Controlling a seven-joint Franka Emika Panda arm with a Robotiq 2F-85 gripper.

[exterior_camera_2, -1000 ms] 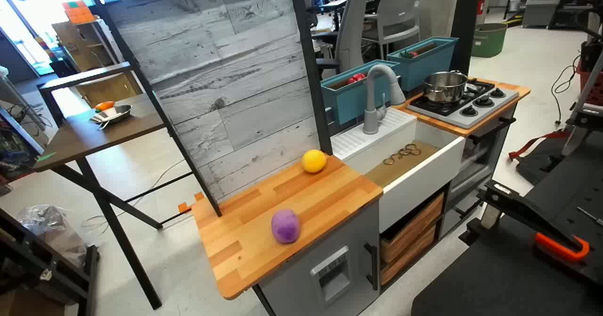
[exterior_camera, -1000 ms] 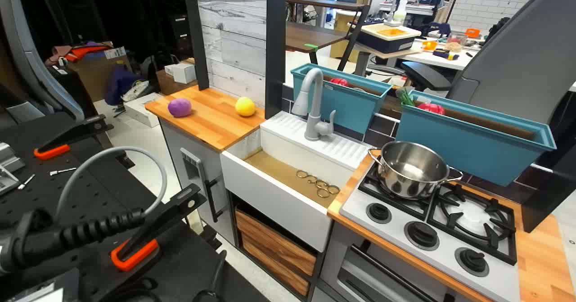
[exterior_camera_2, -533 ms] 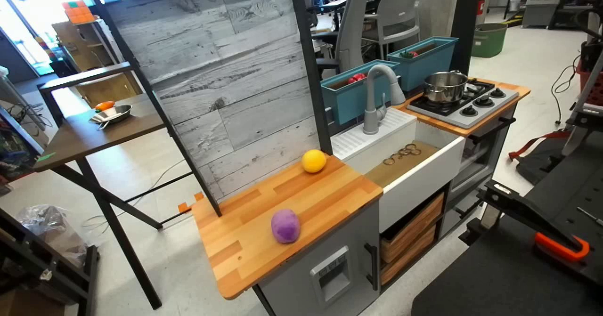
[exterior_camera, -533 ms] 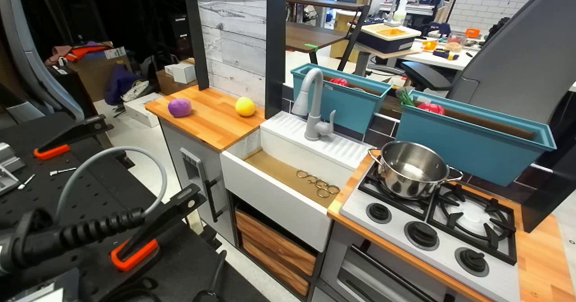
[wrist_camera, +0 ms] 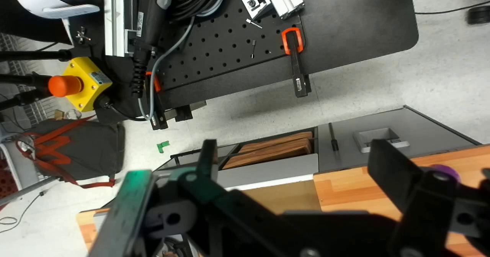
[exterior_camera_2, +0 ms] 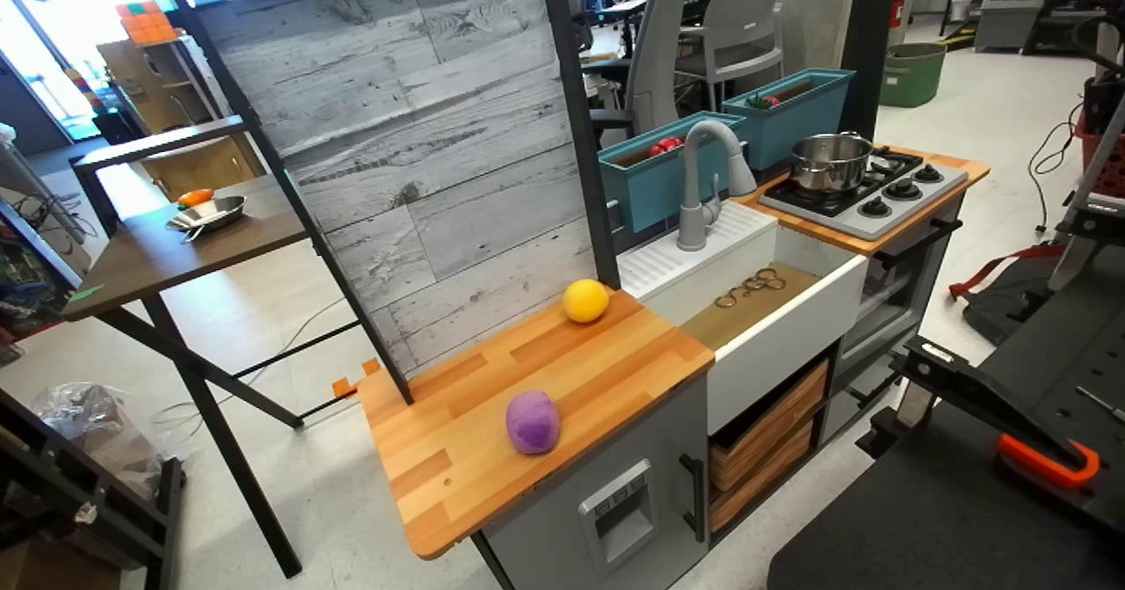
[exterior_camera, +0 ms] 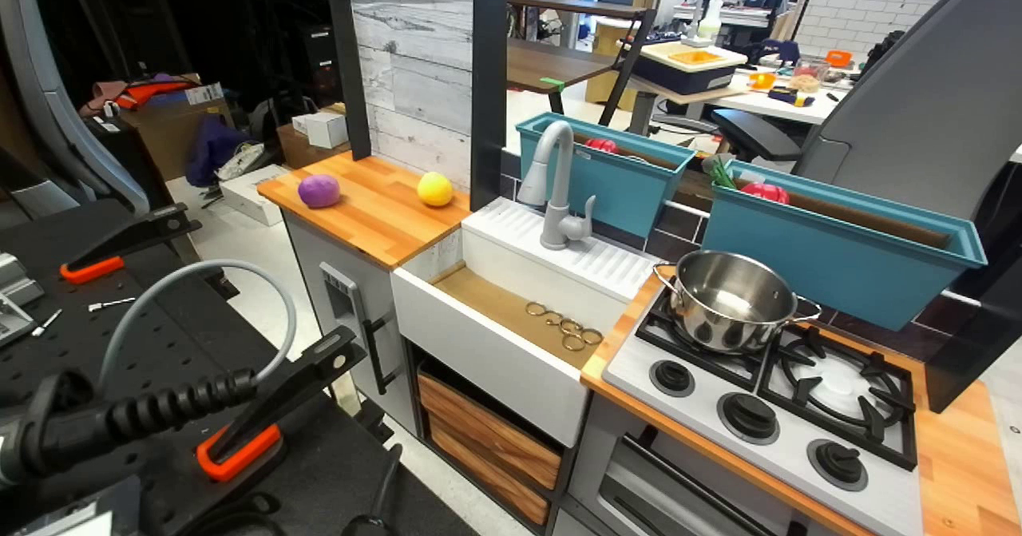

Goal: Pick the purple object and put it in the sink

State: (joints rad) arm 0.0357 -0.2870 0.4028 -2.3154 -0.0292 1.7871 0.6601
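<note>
The purple object [exterior_camera: 318, 191] is a small rounded lump on the wooden counter, near its outer end. It also shows in another exterior view [exterior_camera_2: 533, 422]. In the wrist view the purple object [wrist_camera: 446, 169] is mostly hidden behind a finger. The white sink [exterior_camera: 487, 351] with a tan inside and a grey faucet adjoins the counter; it also shows in an exterior view [exterior_camera_2: 782, 348]. My gripper [wrist_camera: 294, 146] is open with nothing between its fingers. In the wrist view, part of the sink [wrist_camera: 275, 182] shows between the fingers. The gripper is outside both exterior views.
A yellow ball [exterior_camera: 434, 189] sits on the counter [exterior_camera: 383, 231] by the back panel. Several metal rings [exterior_camera: 571, 328] lie in the sink. The faucet [exterior_camera: 559, 176] rises behind it. A steel pot [exterior_camera: 730, 300] stands on the stove. Teal planters [exterior_camera: 611, 188] hang behind.
</note>
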